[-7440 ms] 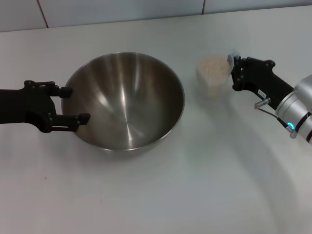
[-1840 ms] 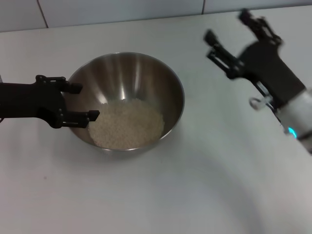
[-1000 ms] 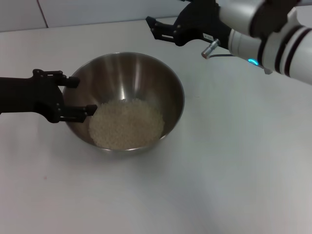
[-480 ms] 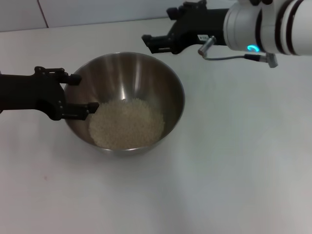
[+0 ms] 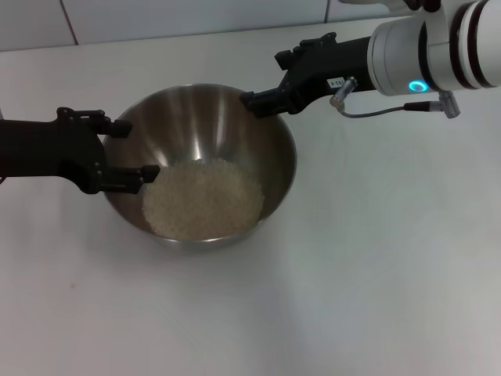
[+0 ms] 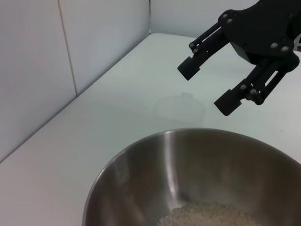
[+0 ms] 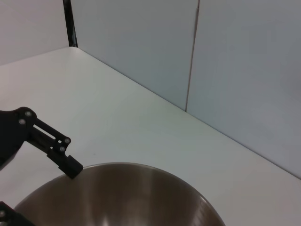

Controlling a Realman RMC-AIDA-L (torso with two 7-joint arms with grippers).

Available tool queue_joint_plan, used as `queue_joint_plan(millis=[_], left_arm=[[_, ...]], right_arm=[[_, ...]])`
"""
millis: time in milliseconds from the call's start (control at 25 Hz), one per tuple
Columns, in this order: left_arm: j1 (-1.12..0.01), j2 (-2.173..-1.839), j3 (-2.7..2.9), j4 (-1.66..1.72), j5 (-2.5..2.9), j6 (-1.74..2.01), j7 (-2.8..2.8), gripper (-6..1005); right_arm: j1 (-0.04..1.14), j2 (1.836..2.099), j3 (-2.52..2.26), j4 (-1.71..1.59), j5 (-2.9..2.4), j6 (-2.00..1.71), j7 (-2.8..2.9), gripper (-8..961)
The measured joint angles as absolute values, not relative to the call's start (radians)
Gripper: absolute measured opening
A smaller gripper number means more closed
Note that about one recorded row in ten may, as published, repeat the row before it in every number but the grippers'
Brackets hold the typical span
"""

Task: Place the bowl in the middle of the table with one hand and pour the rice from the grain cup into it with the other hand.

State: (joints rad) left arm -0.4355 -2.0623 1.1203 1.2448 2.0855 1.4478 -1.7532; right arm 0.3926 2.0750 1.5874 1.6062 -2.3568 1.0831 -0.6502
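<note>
Inside the bowl (image 5: 274,149), rice (image 5: 203,197) lies heaped.

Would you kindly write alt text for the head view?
A steel bowl holding rice sits on a white table. The left gripper straddles its left rim, open; the right gripper, open and empty, hovers at its far right rim.

White table (image 5: 376,266) carries the bowl (image 5: 274,145) (holding rice (image 5: 203,200)).

bowls: 1 — the bowl (image 5: 205,149), steel, on the table (image 5: 376,258)
rice: 1 heap — the rice (image 5: 203,199) inside the bowl
grain cups: 1, faint, beyond the bowl — the grain cup (image 6: 180,107)
grippers: 2 — left gripper (image 5: 125,149), right gripper (image 5: 264,86)
</note>
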Motion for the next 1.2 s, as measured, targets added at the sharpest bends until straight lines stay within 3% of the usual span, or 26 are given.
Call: queue_joint_plan(millis=[1200], left_arm=[[-0.436,-2.063,1.12,1.247,2.086,1.451,-1.755,813]], right_arm=[[0.394,2.077,1.583,1.6,-2.338,1.113,-0.701,824]])
